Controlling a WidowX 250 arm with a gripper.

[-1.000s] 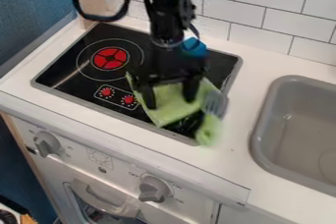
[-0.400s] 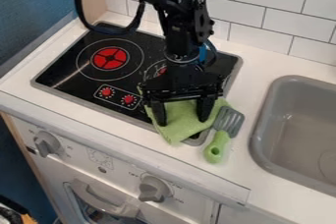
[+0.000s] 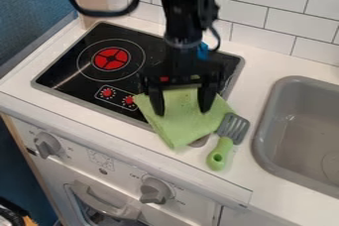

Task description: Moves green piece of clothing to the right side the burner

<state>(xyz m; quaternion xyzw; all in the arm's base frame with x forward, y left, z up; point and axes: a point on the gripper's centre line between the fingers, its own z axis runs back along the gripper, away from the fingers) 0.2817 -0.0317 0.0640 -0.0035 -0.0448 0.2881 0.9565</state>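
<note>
The black gripper (image 3: 182,111) hangs over the front right part of the stove, its two fingers wide apart and open above the green cloth. The green cloth (image 3: 182,126) lies under and in front of the fingers, across the stove's front right corner, with its front end on the white counter. The burner (image 3: 110,59) with a red centre is at the left of the black cooktop, to the left of the cloth. Whether the fingertips touch the cloth, I cannot tell.
A spatula with a grey head and green handle (image 3: 220,154) lies against the cloth's right side. Further right is the grey sink (image 3: 265,121). Something blue (image 3: 202,51) stands behind the gripper. The tiled wall (image 3: 265,17) bounds the back.
The cloth and spatula have shifted toward the front right, off part of the cooktop. The gripper moved right and forward, then slightly back, and the cloth now looks more spread out.
</note>
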